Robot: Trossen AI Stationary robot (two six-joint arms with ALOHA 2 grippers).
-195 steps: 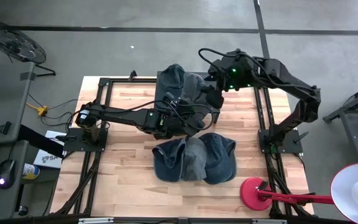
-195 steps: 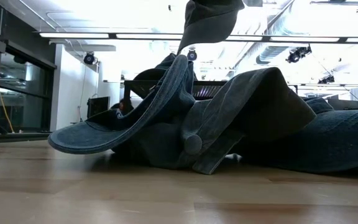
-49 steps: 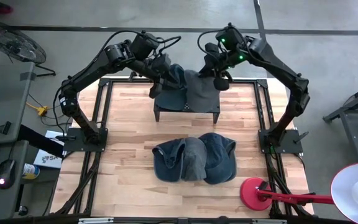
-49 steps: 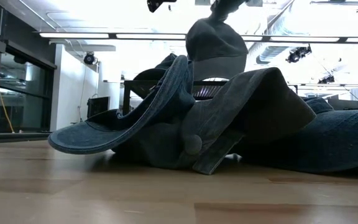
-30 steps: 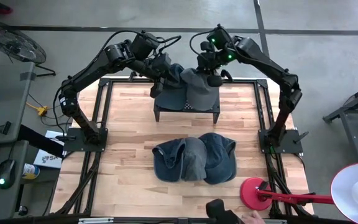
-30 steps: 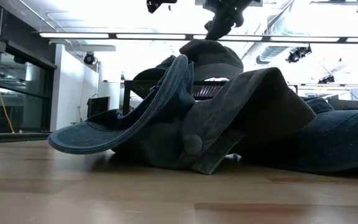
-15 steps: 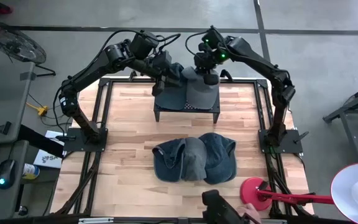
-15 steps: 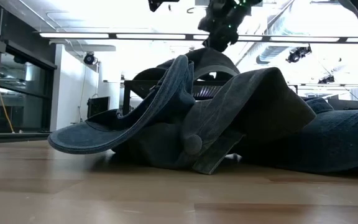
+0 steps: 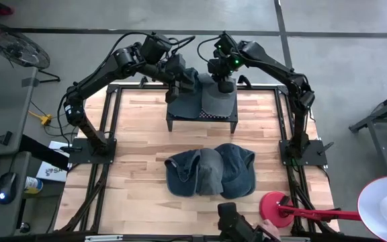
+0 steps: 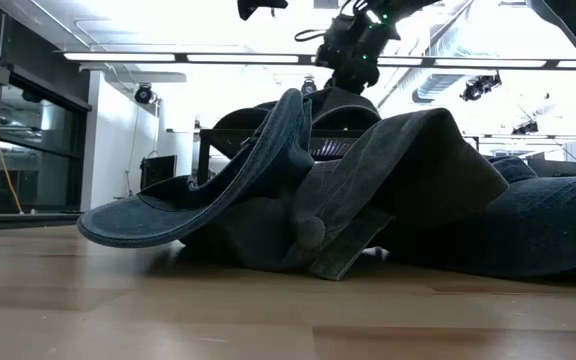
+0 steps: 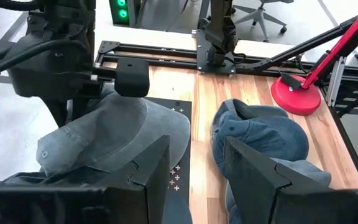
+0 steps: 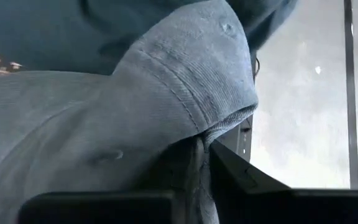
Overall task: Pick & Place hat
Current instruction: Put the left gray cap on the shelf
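A grey hat [image 9: 215, 101] lies on a black stand [image 9: 202, 119] at the table's far middle, beside a dark blue hat [image 9: 188, 79] on the stand's left part. My right gripper [image 9: 222, 83] is above the stand's far edge, shut on the grey hat [image 12: 135, 106]. My left gripper [image 9: 179, 86] hovers over the dark blue hat, open [image 11: 194, 165], with nothing between its fingers. A pile of blue and grey hats [image 9: 210, 171] rests on the table's wood in the middle; it fills the low view [image 10: 368, 200]. My right gripper pinches a bunched fold of the grey hat's cloth [image 12: 190, 148] between its two fingers, close to the hat's stitched rim [image 12: 229, 121]. The fingers come from above and the far side, slanting down. The hat's crown rests on the stand, slack.
Black frame rails [image 9: 284, 121] run along the table's left and right sides. A red round-based stand [image 9: 277, 207] sits at the near right corner. A person's dark shape [image 9: 237, 227] shows at the near edge. Bare wood [image 9: 133, 148] lies left of the pile.
My right gripper has gone down and toward the table's left and far edge with the grey hat. The hat, hanging higher a second ago, has sunk and spread out on the stand. A person has come into view at the near edge.
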